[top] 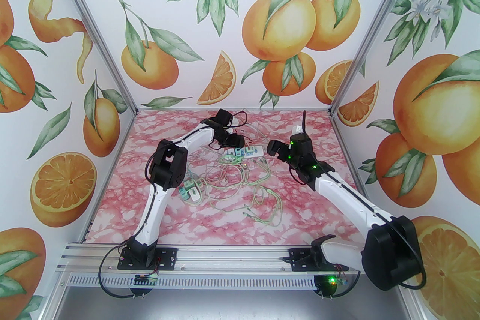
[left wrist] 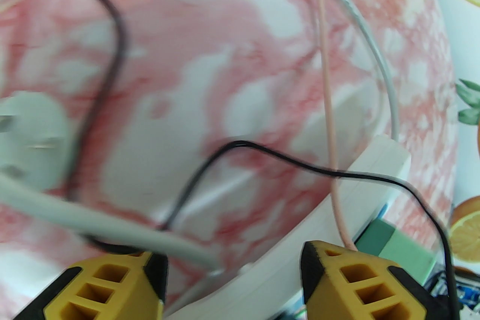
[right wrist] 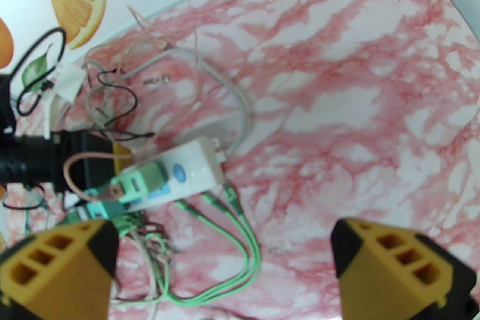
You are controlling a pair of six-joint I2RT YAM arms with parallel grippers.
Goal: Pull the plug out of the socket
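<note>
Left tool (left wrist: 232,254) and right tool (right wrist: 223,232) spread; cables (right wrist: 254,258) tangle around the socket strip (right wrist: 198,164) and green plug (right wrist: 146,178)

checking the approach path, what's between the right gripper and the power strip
Right wrist view: green cables run from the power strip toward the open right gripper, over bare pink tabletop.

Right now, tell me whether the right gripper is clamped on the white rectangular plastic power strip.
No, the right gripper stands wide open, and the white power strip lies beyond its fingertips, touching neither.
</note>
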